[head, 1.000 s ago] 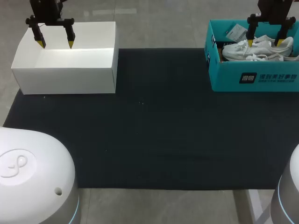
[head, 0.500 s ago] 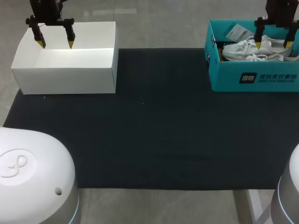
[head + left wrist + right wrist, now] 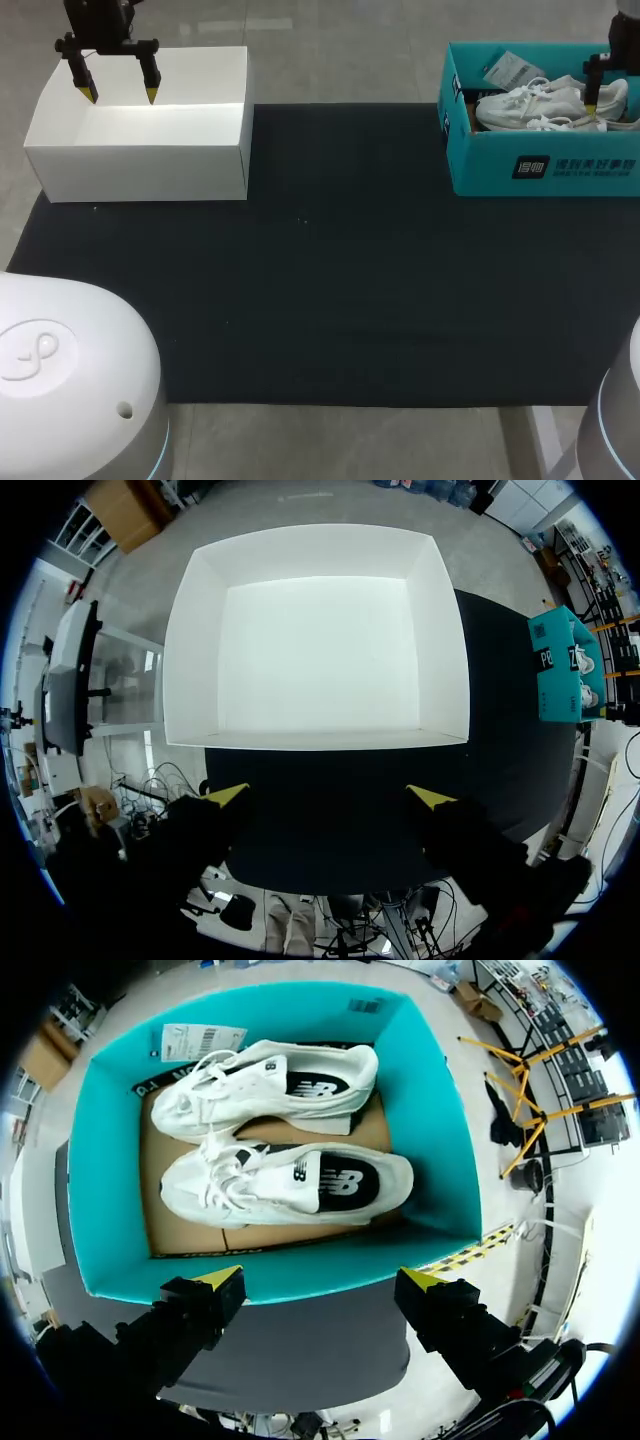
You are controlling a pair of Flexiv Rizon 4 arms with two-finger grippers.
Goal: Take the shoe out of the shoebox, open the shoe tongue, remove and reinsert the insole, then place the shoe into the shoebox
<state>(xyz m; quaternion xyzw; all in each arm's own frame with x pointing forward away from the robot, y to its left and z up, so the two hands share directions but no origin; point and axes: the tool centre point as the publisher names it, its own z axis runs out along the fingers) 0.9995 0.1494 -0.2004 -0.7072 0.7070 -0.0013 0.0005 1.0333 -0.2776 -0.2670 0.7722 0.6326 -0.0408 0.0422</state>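
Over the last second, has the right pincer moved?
Yes. In the head view the right pincer has shifted rightward along the shoebox, toward its right end.

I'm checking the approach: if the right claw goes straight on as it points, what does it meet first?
Probably the nearer white shoe in the teal box, though the right claw hangs close over the box's near wall, so it might catch that instead; depth is unclear.
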